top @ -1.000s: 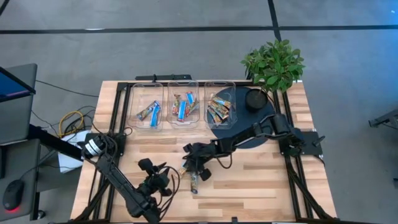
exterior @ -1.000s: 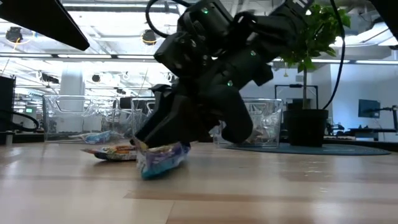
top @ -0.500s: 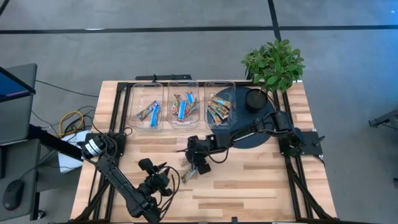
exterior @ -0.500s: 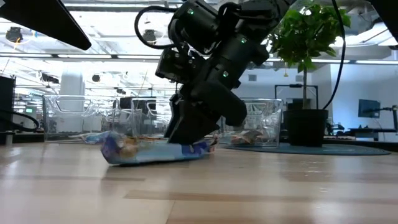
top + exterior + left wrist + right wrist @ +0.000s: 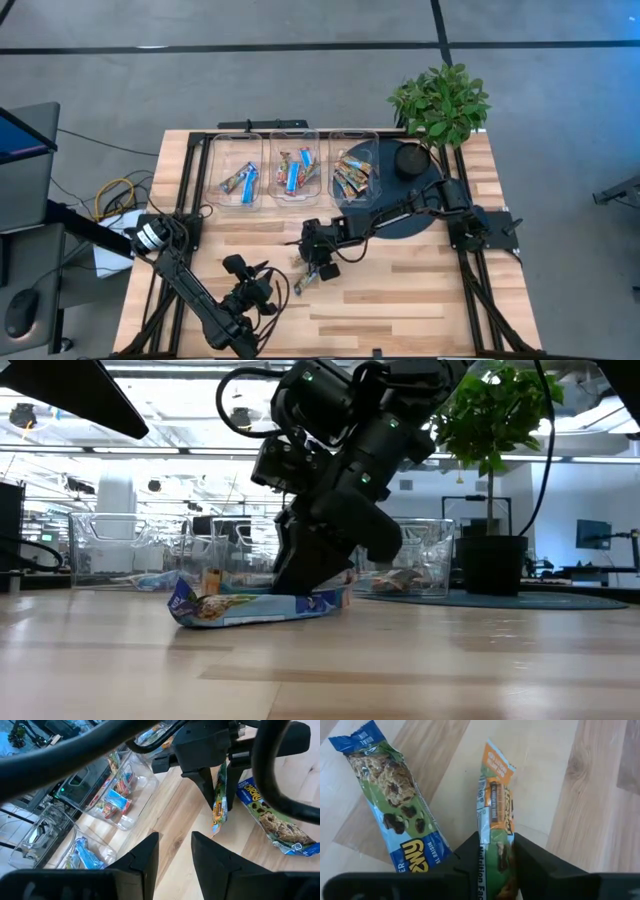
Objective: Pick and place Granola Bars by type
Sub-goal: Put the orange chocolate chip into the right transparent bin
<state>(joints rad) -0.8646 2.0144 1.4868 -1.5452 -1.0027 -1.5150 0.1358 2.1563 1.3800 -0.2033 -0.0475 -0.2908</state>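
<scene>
Pale planked wooden bench (image 5: 420, 290), smooth-grained. Two crinkly foil-wrapped granola bars out on it, near the middle: orange-and-green bar (image 5: 496, 827) pinched edge-up between the right hand's (image 5: 492, 851) dark fingers, clenched on its lower end; blue bar (image 5: 387, 802) printed with raisins lay flat just beside. Behind them stood three clear rectangular plastic bins (image 5: 294, 165) in a row, each holding more shiny bars, count per bin unclear. Left hand (image 5: 175, 852) hovered near the front edge, blunt fingers parted a little, grasping nothing.
</scene>
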